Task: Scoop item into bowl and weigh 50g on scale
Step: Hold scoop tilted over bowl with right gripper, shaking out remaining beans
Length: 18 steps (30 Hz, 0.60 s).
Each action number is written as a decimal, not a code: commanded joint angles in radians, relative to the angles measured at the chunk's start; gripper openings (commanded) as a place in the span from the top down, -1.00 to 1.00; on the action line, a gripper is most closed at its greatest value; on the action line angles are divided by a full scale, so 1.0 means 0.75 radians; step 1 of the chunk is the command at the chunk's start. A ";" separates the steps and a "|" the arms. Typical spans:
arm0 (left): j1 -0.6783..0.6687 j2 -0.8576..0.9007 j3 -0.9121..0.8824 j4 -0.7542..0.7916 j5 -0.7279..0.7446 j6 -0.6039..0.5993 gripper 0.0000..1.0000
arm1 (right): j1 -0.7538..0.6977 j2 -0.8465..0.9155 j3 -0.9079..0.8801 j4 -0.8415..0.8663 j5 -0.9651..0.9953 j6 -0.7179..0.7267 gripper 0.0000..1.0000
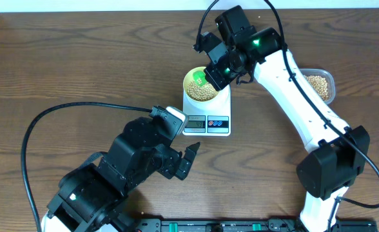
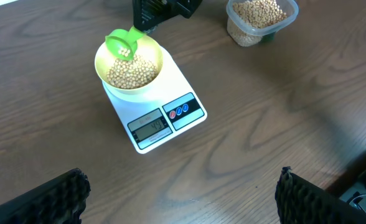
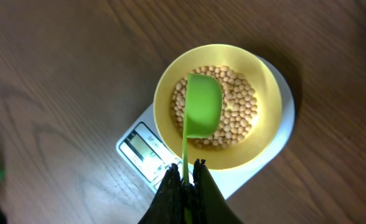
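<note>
The pale yellow-green bowl [image 3: 267, 133] stands on the white scale [image 2: 165, 121], whose display and buttons face the table's front. Beige beans [image 3: 240, 104] cover the bowl's bottom. My right gripper [image 3: 187, 174] is shut on the thin handle of a green scoop [image 3: 203, 104]. The scoop's cup hangs tilted over the bowl's left half, with a few beans in it [image 2: 123, 50]. My left gripper [image 2: 183, 200] stands open above bare wood in front of the scale, its fingers [image 2: 51, 200] wide apart and nothing between them.
A clear plastic tub [image 1: 320, 86] of beans sits to the right of the scale, beyond the right arm [image 1: 292, 84]. A black cable [image 1: 60, 116] loops over the left of the table. The left arm's body [image 1: 122, 171] fills the front left.
</note>
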 commanded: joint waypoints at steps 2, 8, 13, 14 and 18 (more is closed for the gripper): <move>0.004 -0.001 0.010 0.001 -0.003 -0.003 -0.96 | 0.012 -0.043 -0.004 -0.019 0.069 -0.080 0.98; 0.004 -0.001 0.010 0.001 -0.003 -0.003 -0.96 | 0.022 -0.043 -0.003 -0.029 0.104 -0.104 0.98; 0.004 -0.001 0.010 0.001 -0.003 -0.003 -0.96 | 0.022 -0.043 -0.003 -0.021 0.104 -0.114 0.98; 0.004 -0.001 0.010 0.001 -0.003 -0.003 -0.96 | 0.022 -0.043 -0.003 -0.019 0.104 -0.126 0.98; 0.004 -0.001 0.010 0.001 -0.003 -0.003 -0.96 | 0.022 -0.043 -0.003 0.001 0.104 -0.170 0.98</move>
